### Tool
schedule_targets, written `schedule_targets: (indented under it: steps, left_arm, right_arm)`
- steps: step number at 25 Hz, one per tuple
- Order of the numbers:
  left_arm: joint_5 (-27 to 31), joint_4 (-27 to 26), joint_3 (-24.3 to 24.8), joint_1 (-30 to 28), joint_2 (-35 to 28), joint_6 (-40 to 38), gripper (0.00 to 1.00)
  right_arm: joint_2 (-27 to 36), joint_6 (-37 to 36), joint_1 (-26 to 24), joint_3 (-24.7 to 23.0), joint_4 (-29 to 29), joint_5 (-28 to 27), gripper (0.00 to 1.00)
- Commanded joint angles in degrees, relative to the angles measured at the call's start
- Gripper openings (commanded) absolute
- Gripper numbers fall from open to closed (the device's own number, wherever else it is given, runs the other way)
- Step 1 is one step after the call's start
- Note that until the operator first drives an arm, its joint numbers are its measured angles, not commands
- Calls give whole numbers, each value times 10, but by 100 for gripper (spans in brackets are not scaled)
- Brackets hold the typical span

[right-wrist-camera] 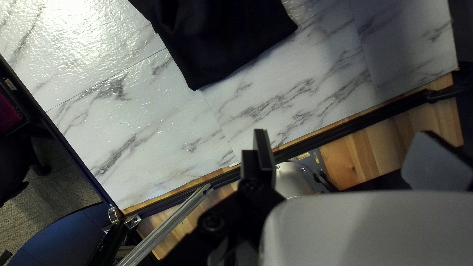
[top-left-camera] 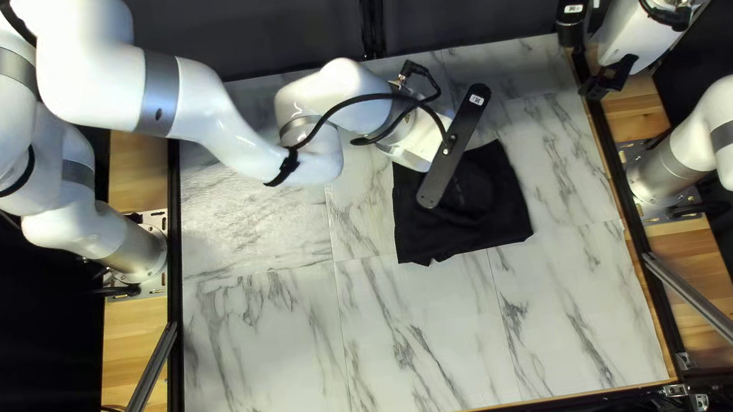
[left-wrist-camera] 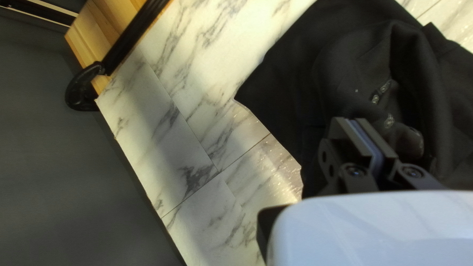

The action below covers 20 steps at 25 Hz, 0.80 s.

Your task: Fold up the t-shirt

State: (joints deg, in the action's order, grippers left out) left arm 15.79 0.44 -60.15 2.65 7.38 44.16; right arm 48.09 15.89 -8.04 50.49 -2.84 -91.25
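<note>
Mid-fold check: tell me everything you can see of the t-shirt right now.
The t-shirt is black, soft-looking cloth, folded into a compact, roughly rectangular bundle lying flat on the marble-patterned table, right of centre in the top left view. Its near edge is slightly uneven, with layers peeking out. In the left wrist view a stretch of cloth with a few small round details faces up, rumpled. The left gripper, shut, is at that rumpled part; whether it pinches cloth is unclear.

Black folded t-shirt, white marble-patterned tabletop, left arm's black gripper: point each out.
black folded t-shirt (top-left-camera: 484, 217), top left view, middle of the cloth.
white marble-patterned tabletop (top-left-camera: 357, 338), top left view, bare near part.
left gripper (left-wrist-camera: 356, 127), left wrist view, between its shut fingertips.
</note>
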Motion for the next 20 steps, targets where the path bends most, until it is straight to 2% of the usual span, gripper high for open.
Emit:
schedule_targets:
  steps: [1,7,15,20]
  left_arm:
    - [-5,19,0,-2,-6,-20,0]
    - [-16,17,-21,-4,20,-22,0]
    - [-22,-59,-77,-7,78,47,0]
    - [-31,-149,-143,7,154,131,0]
  right_arm:
    - [0,0,0,0,0,0,100]
    - [0,0,0,0,0,0,100]
    - [0,0,0,0,0,0,100]
    - [0,0,0,0,0,0,100]
